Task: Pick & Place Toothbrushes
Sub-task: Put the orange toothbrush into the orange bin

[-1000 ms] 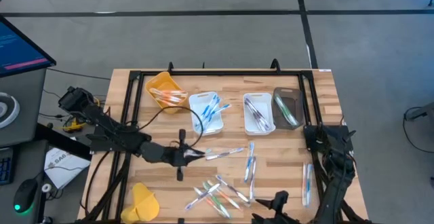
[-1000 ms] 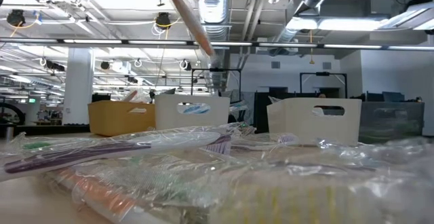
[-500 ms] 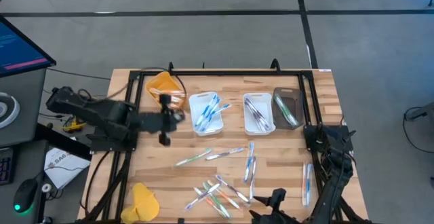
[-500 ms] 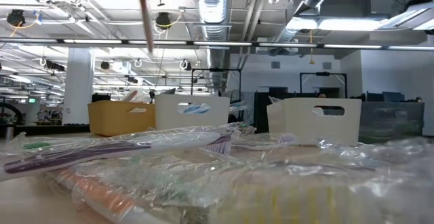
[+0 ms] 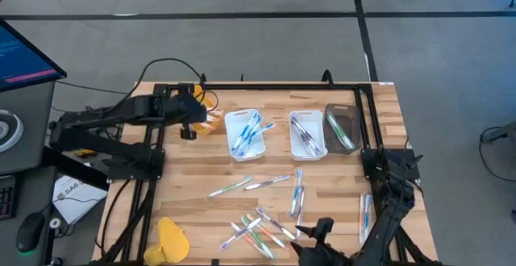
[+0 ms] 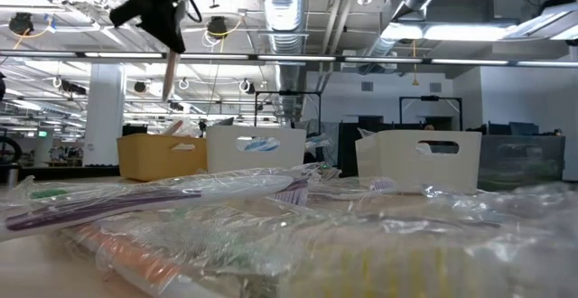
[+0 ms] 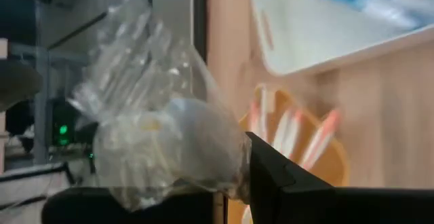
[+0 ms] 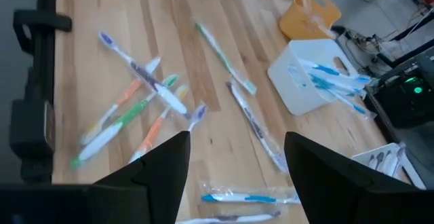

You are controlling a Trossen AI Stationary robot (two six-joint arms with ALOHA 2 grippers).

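Sorting looks partly done. The orange-yellow plastic bin at 11 o'clock on the wooden slatted table holds a few orange-handled toothbrushes, the white rectangular bin next to it holds blue-handled toothbrushes, the second white bin holds grey ones, and the dark translucent bin at 1 o'clock holds a green one. Left gripper hangs over the orange-yellow bin with its fingers pinched shut on a plastic-wrapped toothbrush; the low view shows a pinkish handle hanging down from it, so release is judged to be the step in hand. Still to sort: the loose pile of mixed-colour wrapped toothbrushes at 6 o'clock, a few singles mid-table, and a pair, one orange and one blue, at 4 o'clock. Right gripper hovers at 6 o'clock just beside the pile, fingers spread wide, holding nothing. Plenty remains.
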